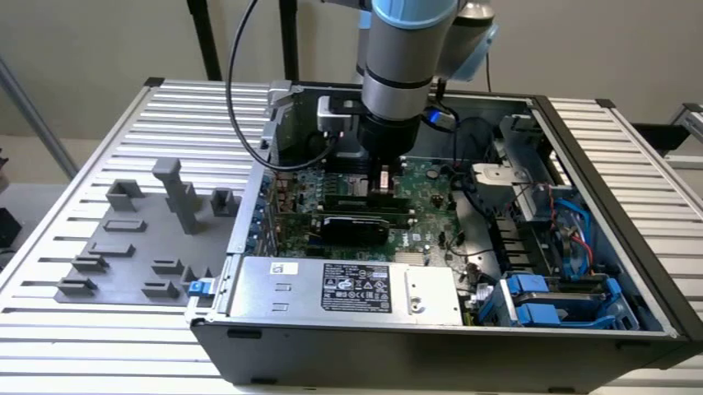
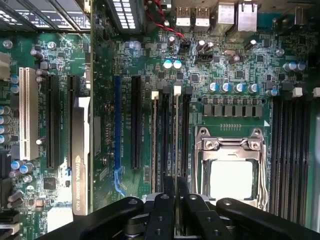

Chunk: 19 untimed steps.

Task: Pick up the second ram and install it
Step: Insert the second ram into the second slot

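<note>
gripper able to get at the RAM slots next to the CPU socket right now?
Probably yes: the gripper is inside the open case, directly over the RAM slots beside the CPU socket, a thin stick held edge-on between its fingers, nothing visibly between.

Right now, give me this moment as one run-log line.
gripper: shut on second ram | location: over motherboard memory slots beside CPU socket | ram: edge-on in slot line | seating: cannot tell

silver-grey cylindrical arm (image 1: 401, 49) with a blue band, black cable (image 1: 234, 74), black gripper (image 2: 172, 210).
</note>
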{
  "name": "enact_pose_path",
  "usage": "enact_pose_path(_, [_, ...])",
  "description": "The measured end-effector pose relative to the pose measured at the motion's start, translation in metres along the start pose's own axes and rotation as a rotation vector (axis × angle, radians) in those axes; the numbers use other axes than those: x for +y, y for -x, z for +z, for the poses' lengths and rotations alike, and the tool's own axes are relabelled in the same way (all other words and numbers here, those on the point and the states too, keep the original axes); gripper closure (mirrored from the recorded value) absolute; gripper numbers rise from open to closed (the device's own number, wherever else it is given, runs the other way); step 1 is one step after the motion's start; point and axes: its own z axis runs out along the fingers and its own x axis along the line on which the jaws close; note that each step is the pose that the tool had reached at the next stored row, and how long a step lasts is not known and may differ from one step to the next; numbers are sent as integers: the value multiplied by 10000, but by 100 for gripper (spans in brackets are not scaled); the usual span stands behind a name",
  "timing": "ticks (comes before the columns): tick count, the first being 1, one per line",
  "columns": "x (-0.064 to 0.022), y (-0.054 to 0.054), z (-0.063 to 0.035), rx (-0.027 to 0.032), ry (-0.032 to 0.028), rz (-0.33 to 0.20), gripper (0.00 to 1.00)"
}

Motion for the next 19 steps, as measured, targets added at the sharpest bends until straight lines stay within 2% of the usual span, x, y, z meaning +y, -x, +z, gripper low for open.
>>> enact_pose_path(19, [10, 29, 56, 5, -38, 44, 100])
